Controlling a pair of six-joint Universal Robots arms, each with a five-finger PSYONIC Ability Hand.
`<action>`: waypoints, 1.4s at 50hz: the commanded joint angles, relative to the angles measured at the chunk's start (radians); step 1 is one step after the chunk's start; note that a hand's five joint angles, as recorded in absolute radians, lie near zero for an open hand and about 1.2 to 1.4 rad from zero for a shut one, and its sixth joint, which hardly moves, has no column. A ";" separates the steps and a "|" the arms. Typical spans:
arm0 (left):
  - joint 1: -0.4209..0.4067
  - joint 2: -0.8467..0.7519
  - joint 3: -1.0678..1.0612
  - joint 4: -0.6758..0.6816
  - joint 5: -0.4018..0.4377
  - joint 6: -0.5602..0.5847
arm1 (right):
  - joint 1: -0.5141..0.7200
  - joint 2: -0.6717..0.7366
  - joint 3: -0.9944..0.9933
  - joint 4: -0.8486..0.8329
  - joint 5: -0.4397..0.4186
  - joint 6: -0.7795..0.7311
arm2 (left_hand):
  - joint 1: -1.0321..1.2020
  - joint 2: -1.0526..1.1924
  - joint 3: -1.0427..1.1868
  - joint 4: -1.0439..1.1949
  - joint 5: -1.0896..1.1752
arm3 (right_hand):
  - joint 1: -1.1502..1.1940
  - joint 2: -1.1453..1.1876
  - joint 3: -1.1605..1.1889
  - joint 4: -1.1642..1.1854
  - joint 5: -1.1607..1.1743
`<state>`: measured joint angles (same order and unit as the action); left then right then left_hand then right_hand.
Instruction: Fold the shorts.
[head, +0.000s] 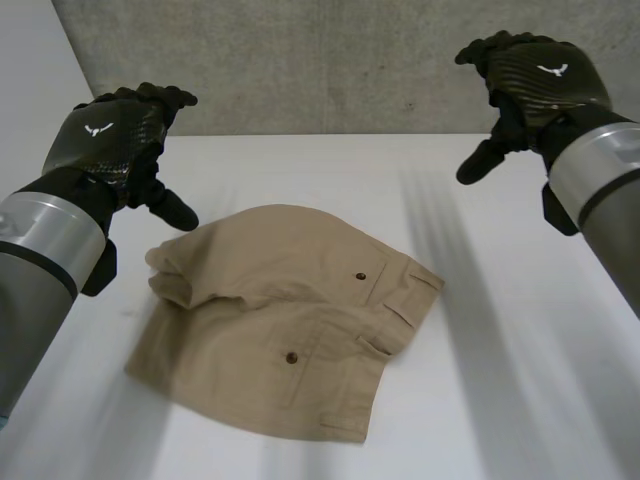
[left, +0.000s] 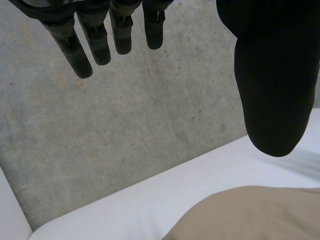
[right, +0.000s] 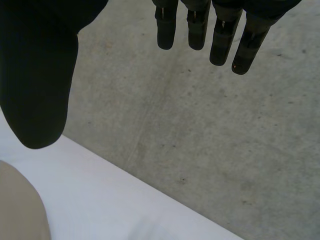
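Tan shorts (head: 285, 320) lie on the white table (head: 500, 380), folded over with two buttoned back pockets facing up and the waistband toward the right. My left hand (head: 115, 140) hovers above the table just beyond the shorts' left edge, open, fingers (left: 80, 55) straight and thumb spread, holding nothing. My right hand (head: 530, 85) hangs high over the table's far right, well clear of the shorts, open and empty too, with fingers (right: 220, 35) straight. In each wrist view a tan corner of the shorts (left: 250, 215) (right: 20, 210) shows below the thumb.
A grey concrete floor shows beyond the table's far edge. Bare white tabletop stretches right of the shorts and in front of them.
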<state>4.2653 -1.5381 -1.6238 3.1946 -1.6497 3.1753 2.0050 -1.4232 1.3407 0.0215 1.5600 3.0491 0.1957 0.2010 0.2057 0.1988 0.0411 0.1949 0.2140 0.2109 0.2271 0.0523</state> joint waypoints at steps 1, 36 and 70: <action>0.004 0.015 0.032 -0.094 0.004 0.002 | -0.035 -0.072 0.084 -0.003 -0.011 0.005 | -0.020 -0.026 -0.030 -0.023 -0.040 | -0.020 -0.040 -0.036 -0.053 -0.052; 0.004 0.019 -0.018 -0.035 0.002 0.002 | 0.231 0.210 0.477 -0.080 -0.445 -0.228 | -0.020 -0.026 -0.030 -0.023 -0.040 | 0.198 0.179 0.182 0.166 0.166; 0.002 0.019 -0.027 -0.033 0.002 0.002 | 0.248 0.193 0.396 -0.302 -0.229 -0.253 | -0.020 -0.026 -0.030 -0.023 -0.040 | 1.201 1.182 1.185 1.169 1.169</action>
<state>4.2691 -1.5187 -1.6492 3.1619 -1.6475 3.1765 2.2700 -1.1607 1.7823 -0.2891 1.3007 2.7940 0.1957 0.2010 0.2057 0.1988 0.0411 0.9618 1.1566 1.1811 1.1882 0.9671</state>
